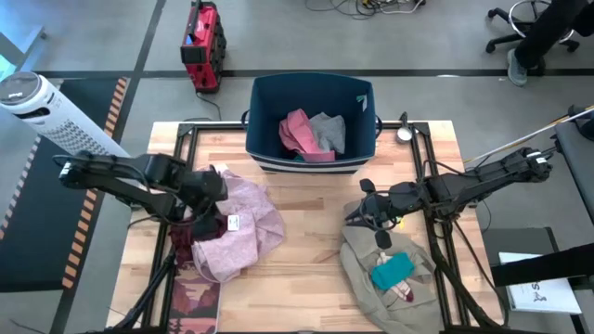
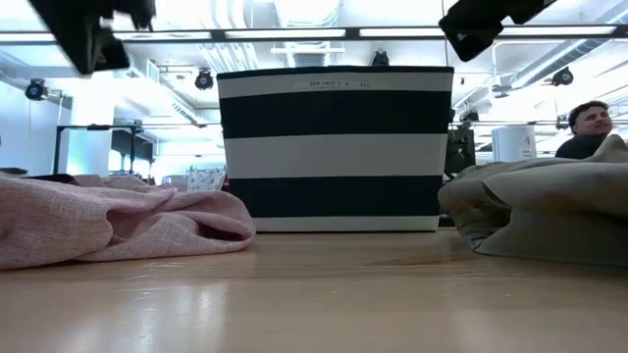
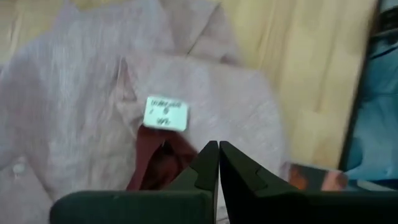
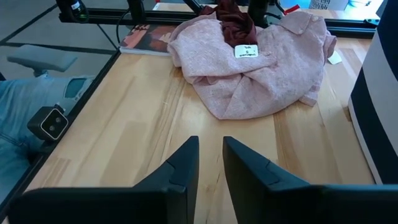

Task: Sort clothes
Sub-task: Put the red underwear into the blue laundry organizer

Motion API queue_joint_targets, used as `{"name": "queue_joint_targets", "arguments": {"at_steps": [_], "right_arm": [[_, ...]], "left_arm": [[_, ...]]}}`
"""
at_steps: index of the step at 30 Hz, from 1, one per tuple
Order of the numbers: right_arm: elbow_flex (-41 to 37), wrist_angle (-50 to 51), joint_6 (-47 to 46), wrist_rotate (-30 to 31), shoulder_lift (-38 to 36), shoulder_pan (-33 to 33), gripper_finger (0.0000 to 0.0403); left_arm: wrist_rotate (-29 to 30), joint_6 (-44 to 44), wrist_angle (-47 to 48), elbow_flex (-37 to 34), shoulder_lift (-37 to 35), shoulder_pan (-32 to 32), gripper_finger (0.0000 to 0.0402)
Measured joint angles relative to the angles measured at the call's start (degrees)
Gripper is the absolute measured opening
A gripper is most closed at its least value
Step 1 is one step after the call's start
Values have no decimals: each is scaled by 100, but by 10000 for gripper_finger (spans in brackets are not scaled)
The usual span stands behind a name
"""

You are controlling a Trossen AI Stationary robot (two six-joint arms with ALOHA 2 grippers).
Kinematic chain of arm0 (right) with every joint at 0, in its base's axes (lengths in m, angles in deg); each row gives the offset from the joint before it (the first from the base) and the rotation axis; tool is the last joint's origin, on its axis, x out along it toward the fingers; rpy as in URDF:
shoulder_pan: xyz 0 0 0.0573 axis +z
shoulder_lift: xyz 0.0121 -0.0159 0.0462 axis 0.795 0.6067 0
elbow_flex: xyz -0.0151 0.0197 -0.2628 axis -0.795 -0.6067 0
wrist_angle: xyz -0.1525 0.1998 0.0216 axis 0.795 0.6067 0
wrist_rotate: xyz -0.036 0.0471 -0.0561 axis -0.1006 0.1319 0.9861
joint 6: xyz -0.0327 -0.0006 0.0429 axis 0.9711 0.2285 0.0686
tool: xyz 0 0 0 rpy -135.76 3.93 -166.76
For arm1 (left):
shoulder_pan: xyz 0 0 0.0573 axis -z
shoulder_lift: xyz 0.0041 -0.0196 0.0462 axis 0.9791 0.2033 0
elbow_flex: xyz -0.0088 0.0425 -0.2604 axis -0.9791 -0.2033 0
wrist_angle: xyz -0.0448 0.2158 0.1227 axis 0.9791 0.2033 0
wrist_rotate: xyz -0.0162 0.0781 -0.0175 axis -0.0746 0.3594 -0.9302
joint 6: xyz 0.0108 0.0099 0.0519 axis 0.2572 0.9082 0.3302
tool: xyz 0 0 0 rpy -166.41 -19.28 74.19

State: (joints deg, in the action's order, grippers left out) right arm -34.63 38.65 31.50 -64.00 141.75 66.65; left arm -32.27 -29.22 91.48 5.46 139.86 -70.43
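Near edge of the table: the beige-khaki garment is heaped at the near right corner, with a small teal piece lying on top of it. At the near left edge sits the pale lilac-pink garment, spread loosely, a white tag showing on it; a maroon piece shows through a gap in its folds. A reddish-brown book lies flat at the near left corner, partly under this pile.

Left pincer: fingers fully together, directly over the maroon piece where it meets the lilac-pink cloth. No fabric is pinched between the tips.

Right pincer: fingers a narrow gap apart, nothing between them, hovering over bare wood just beside the beige-khaki heap, toward the table's middle.

Far edge, centre: the navy bin holds a coral pink piece and a grey piece.

Progress, judged: two garments binned; at least five visible pieces remain on the table, in two piles. Roughly a third done. Next step is probably lifting the maroon piece out of the left pile.
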Motion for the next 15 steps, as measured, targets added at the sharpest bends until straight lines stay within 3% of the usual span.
{"name": "queue_joint_targets", "arguments": {"at_steps": [5, 10, 15], "right_arm": [[0, 2, 0, -1, 0, 0, 75], [0, 4, 0, -3, 2, 0, 83], [0, 4, -1, -3, 0, 0, 82]], "left_arm": [[142, 79, -12, -803, 4, 0, 36], [426, 83, -96, -1726, 4, 0, 108], [433, 110, -795, -2483, 7, 0, 184]]}}
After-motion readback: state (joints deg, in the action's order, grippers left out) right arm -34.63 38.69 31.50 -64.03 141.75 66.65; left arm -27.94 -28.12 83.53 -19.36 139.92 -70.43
